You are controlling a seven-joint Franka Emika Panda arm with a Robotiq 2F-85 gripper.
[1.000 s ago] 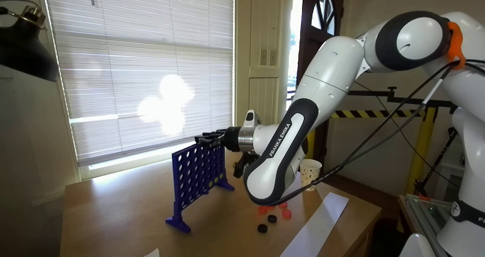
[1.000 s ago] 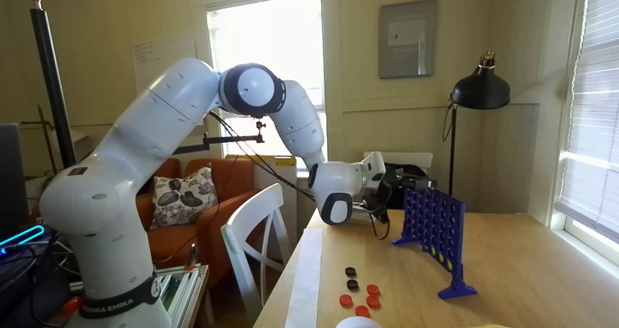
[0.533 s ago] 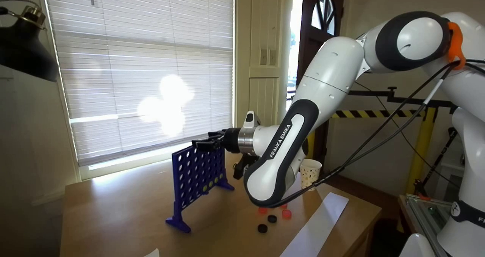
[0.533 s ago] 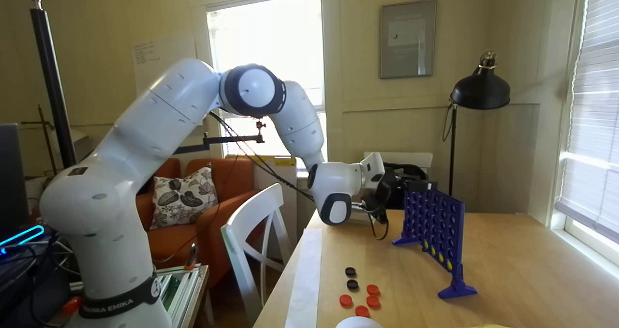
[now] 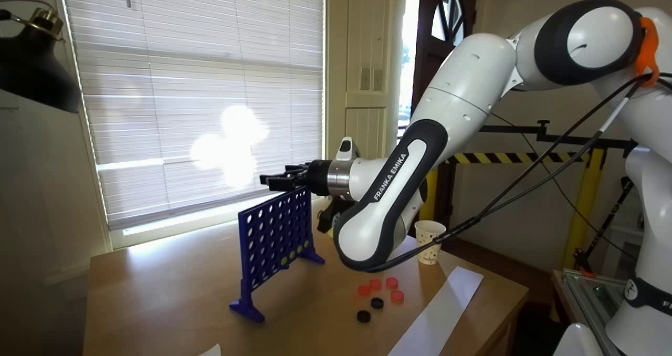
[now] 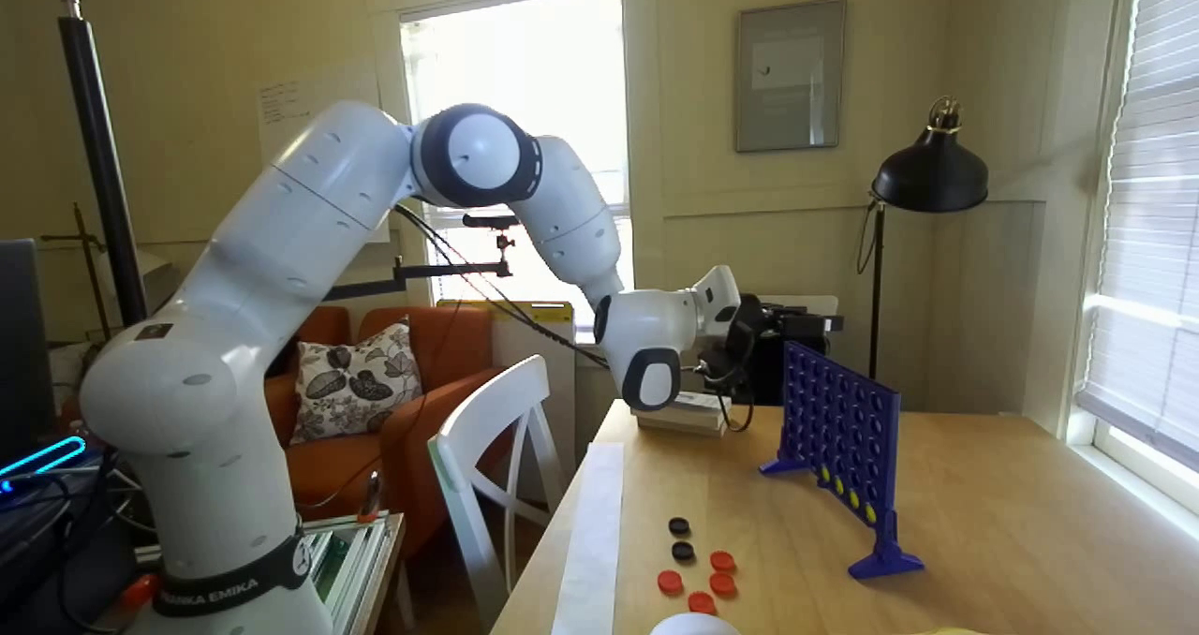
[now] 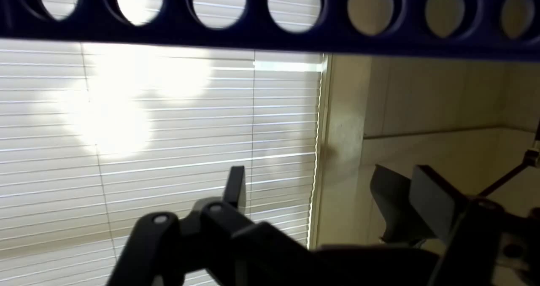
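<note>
The gripper [image 7: 331, 184] is hovering just above the blue game frame [image 5: 275, 235], its fingers [image 7: 434, 203] standing wide apart around bare air. The frame is standing upright on the table [image 6: 1030, 523] between the window-side edge [image 5: 176, 240] and the red discs [image 6: 722, 584], with yellow discs [image 6: 853, 499] resting in its bottom row.

Blue perforated game grid [image 6: 841, 426], upright on the wooden table [image 6: 1021, 504] — four yellow discs [image 6: 853, 498] in its bottom row

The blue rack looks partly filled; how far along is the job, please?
Looks done: yellow discs sit low in the blue rack. In hand: nothing; the gripper hangs open above. Left, perhaps: the unfilled top row, with red discs and black discs on the table.
</note>
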